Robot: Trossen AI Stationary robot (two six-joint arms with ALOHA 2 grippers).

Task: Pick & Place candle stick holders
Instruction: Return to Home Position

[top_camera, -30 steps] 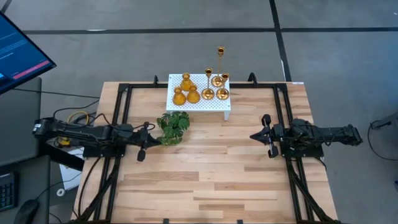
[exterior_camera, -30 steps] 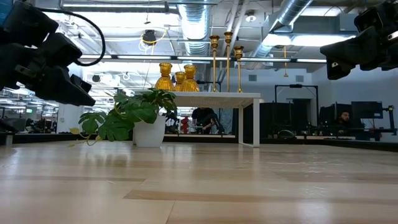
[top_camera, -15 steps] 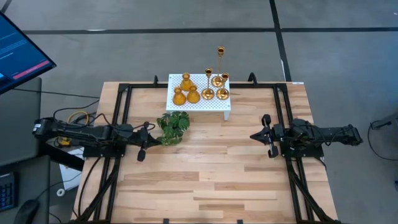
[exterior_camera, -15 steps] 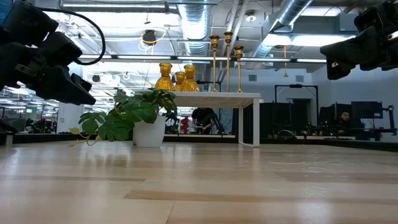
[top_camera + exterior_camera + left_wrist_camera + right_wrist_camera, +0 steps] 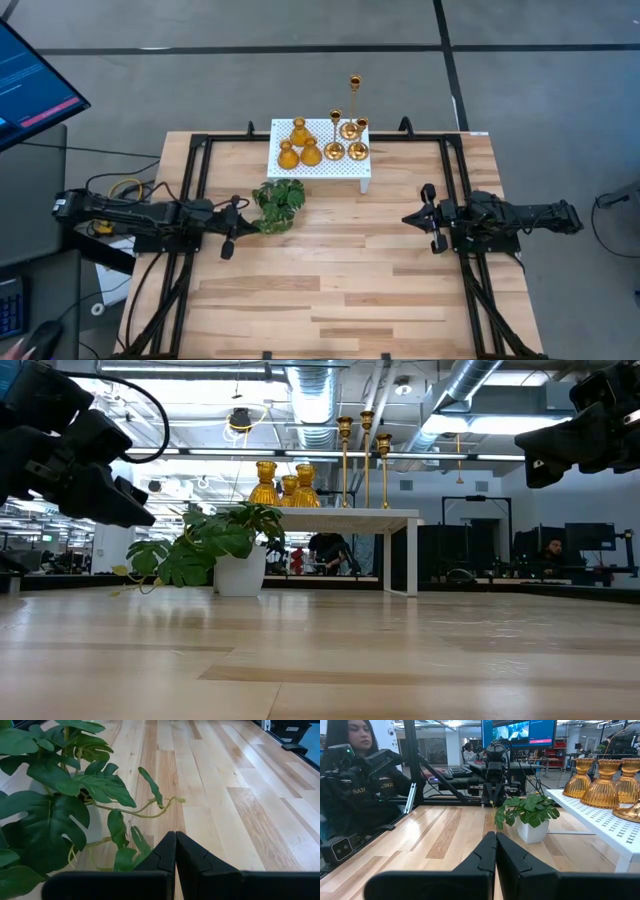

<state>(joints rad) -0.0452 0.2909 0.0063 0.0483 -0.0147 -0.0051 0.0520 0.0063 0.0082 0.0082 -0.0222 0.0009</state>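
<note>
Several gold candle stick holders stand on a white perforated platform at the table's far side: three short cone-shaped ones on its left half, three tall thin-stemmed ones on its right half. The short ones also show in the right wrist view. My left gripper is shut and empty at the table's left, next to the green plant. My right gripper is shut and empty at the table's right, its fingertips pointing toward the left arm.
The potted plant stands on the table just in front of the platform's left end, close to my left gripper. Bare wooden table lies between the two arms and toward the near edge. A person sits beyond the table's left edge.
</note>
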